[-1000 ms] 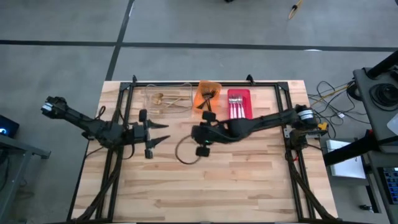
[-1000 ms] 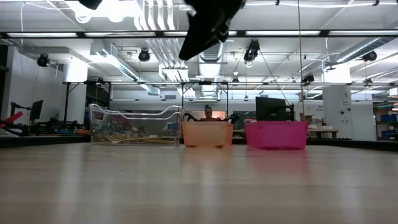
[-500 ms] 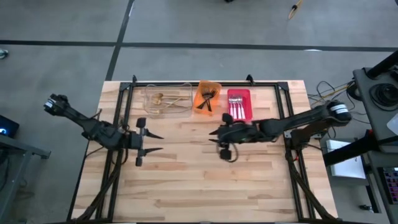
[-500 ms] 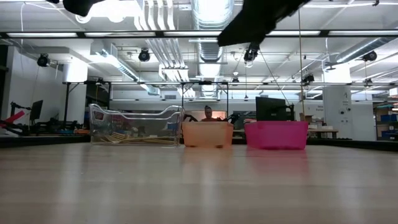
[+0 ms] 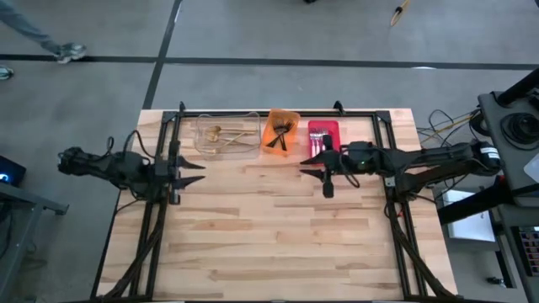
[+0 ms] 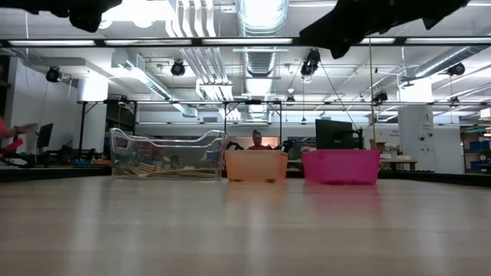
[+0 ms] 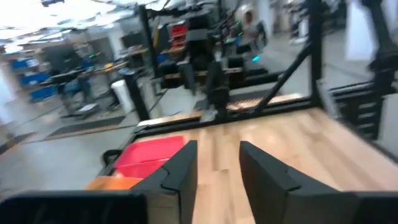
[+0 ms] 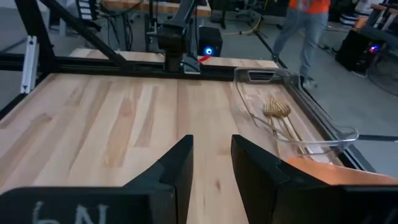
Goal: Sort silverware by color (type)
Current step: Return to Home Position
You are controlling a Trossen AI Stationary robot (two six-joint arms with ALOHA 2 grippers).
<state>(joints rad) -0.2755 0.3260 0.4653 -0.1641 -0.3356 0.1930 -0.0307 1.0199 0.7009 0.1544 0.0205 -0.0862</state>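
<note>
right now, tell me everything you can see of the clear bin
The clear bin is a see-through plastic box, rectangular, with a wavy top rim. It stands upright at the far edge of the wooden table, on the left arm's side of the orange bin, close beside it; whether they touch cannot be told. Gold utensils lie flat on its floor.

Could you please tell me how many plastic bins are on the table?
3. They stand in a row along the table's far edge: the clear bin at the left end, the orange bin in the middle, the red bin at the right end. None appears hidden.
</note>
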